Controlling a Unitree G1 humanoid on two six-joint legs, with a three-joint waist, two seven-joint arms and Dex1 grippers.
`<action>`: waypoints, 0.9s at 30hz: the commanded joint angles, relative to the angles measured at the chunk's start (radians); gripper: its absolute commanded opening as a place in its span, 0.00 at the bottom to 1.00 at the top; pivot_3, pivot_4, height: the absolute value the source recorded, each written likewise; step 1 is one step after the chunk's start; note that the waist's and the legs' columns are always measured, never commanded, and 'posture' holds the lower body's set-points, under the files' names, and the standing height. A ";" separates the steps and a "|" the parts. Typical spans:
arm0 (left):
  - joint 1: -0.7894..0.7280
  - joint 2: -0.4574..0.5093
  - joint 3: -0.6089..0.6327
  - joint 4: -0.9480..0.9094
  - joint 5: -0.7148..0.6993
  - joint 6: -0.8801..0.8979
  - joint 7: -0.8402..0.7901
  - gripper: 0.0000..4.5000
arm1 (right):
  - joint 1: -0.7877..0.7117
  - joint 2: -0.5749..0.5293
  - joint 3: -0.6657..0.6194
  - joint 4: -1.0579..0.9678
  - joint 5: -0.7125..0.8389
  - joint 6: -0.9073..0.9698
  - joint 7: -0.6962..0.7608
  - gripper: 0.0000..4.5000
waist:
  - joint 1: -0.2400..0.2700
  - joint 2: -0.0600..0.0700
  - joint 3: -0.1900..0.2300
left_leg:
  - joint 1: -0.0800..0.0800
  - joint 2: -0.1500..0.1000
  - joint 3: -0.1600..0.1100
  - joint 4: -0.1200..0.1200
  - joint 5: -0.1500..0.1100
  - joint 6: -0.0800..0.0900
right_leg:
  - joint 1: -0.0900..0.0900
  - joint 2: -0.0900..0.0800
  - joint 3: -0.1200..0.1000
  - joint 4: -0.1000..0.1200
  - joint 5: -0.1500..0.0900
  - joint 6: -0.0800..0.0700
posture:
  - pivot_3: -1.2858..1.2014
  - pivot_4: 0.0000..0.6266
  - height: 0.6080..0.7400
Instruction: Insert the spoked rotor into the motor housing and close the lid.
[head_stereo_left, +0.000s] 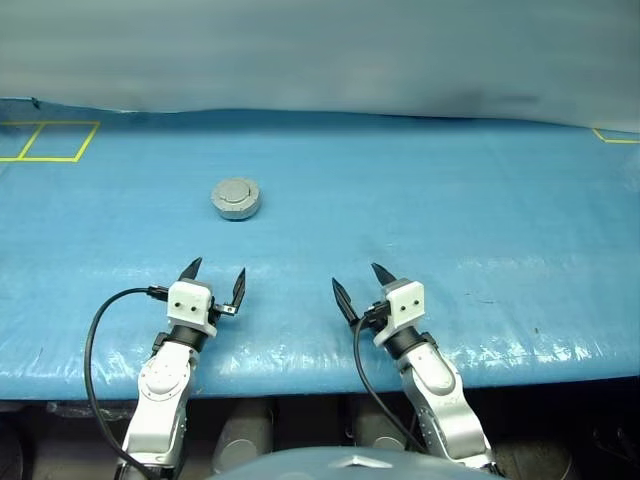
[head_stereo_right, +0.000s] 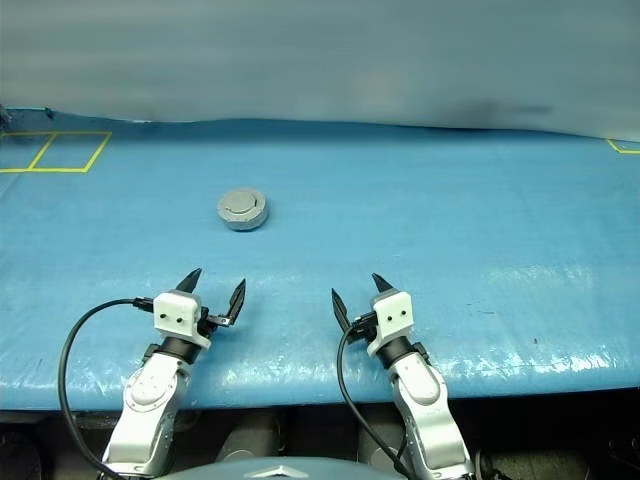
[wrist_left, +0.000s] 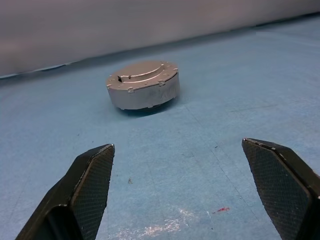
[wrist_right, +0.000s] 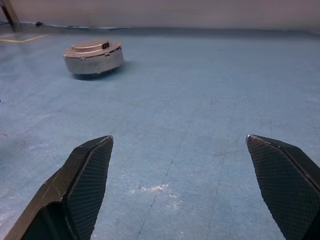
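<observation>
The motor housing (head_stereo_left: 236, 199), its lid (wrist_left: 141, 73) shut, sat upper left of centre on the blue table (head_stereo_left: 480, 220). It lay straight beyond the left gripper (head_stereo_left: 213, 279), which was nearer than the right gripper (head_stereo_left: 359, 283). Both grippers stood wide open and empty.

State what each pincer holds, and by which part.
Nothing: the left pincer and right pincer are open, apart from the closed round grey metal housing.

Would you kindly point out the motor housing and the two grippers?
motor housing (head_stereo_left: 237, 199): left eye view, closed lid.
left gripper (head_stereo_left: 214, 274): left eye view, between fingertips.
right gripper (head_stereo_left: 361, 282): left eye view, between fingertips.
</observation>
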 joint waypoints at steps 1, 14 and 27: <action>-0.010 -0.009 0.021 -0.003 -0.003 -0.044 0.011 0.99 | -0.002 0.008 0.001 -0.015 0.007 -0.027 0.003 1.00 | 0.000 0.000 0.000 | 0.000 0.000 0.000 0.000 0.000 0.000 | 0.000 0.000 0.000 0.000 0.000 0.000 | 0.52 0.24 1.00; -0.023 -0.012 0.035 0.004 0.005 -0.036 0.017 0.99 | -0.040 0.001 -0.017 0.014 0.017 -0.036 0.016 1.00 | 0.000 0.000 0.000 | 0.001 0.000 0.000 0.001 0.000 0.000 | 0.001 0.000 0.000 0.002 0.000 0.000 | 0.52 0.24 1.00; -0.045 -0.010 0.026 0.011 0.023 -0.020 0.015 0.99 | -0.041 0.007 -0.014 0.024 0.007 -0.043 0.016 1.00 | -0.001 0.000 0.000 | 0.001 0.000 0.000 0.002 0.000 0.000 | 0.001 0.000 0.000 0.003 0.000 0.000 | 0.52 0.24 1.00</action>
